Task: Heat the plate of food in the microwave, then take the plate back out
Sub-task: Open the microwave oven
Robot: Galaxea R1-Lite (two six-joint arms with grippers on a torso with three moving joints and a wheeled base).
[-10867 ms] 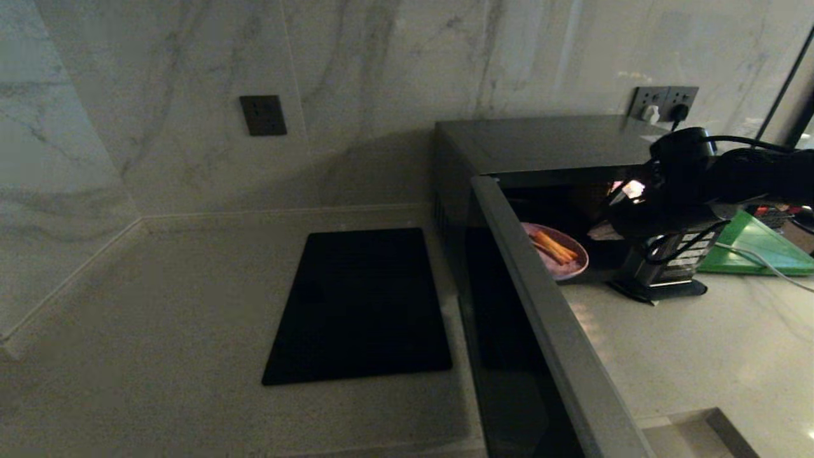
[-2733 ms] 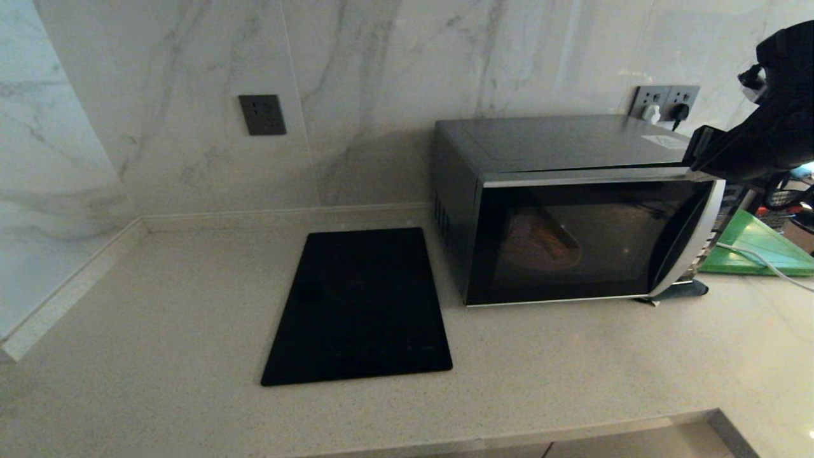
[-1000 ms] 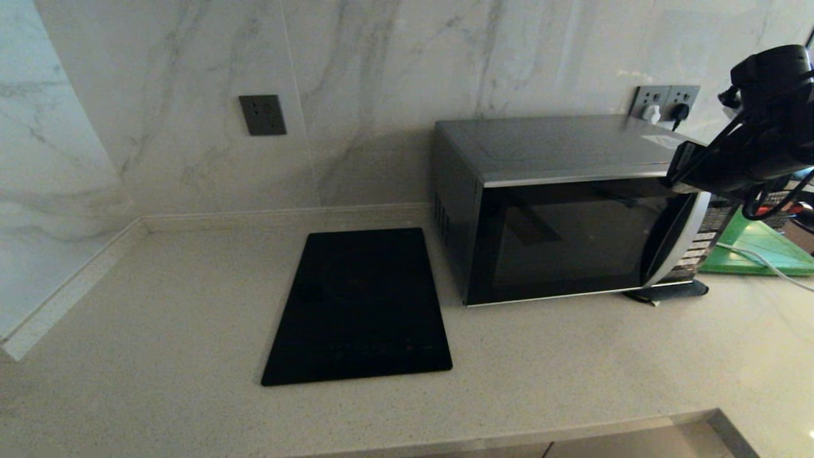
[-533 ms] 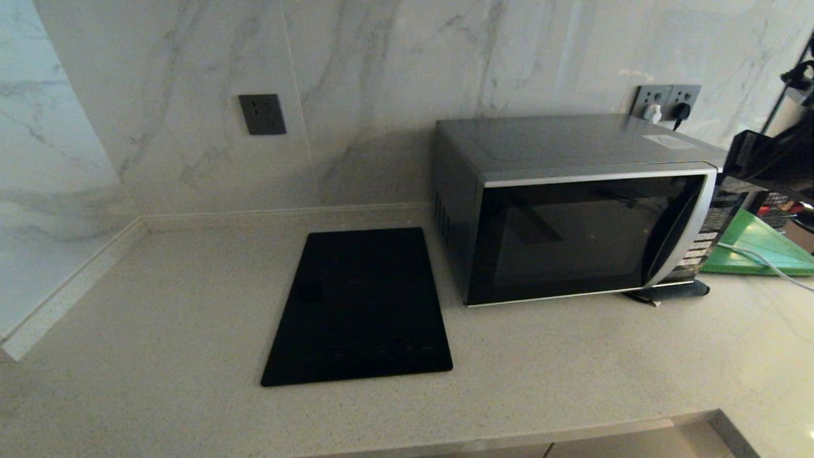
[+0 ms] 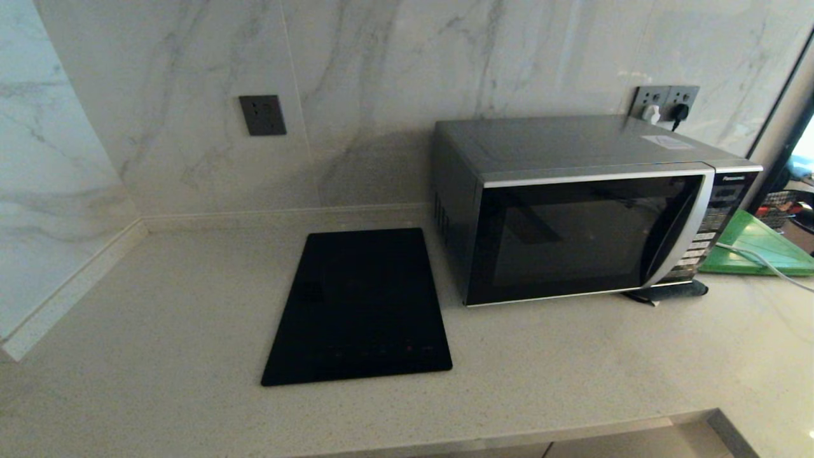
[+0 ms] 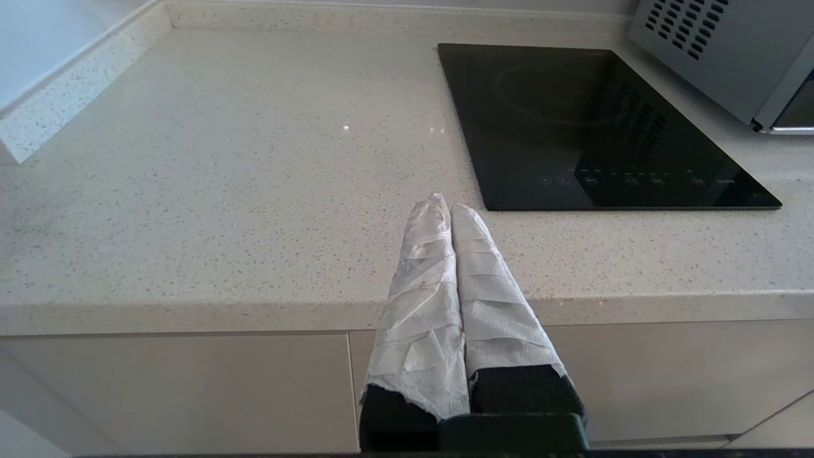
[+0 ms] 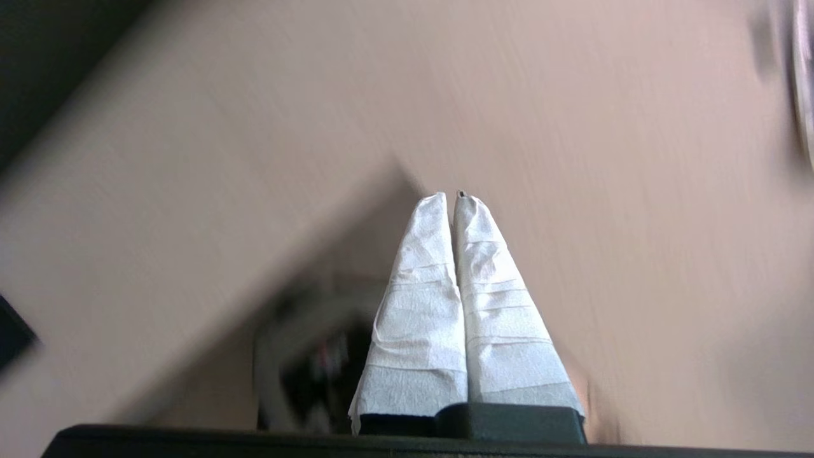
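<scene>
Silver-grey box microwave [image 5: 591, 210] with its dark glass door shut; both white-wrapped grippers, left gripper [image 6: 444, 207] and right gripper [image 7: 453, 198], pressed together and empty; plate apparently hidden inside, so reopening risks jolting it.

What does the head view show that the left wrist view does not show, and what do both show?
Only the head view: the microwave's closed glass door, its button panel, the green board and the wall sockets. Only the left wrist view: the left tool, shut, over the counter's front edge, and the cabinet fronts below. Both: the black cooktop, the counter and the microwave's vented side.
</scene>
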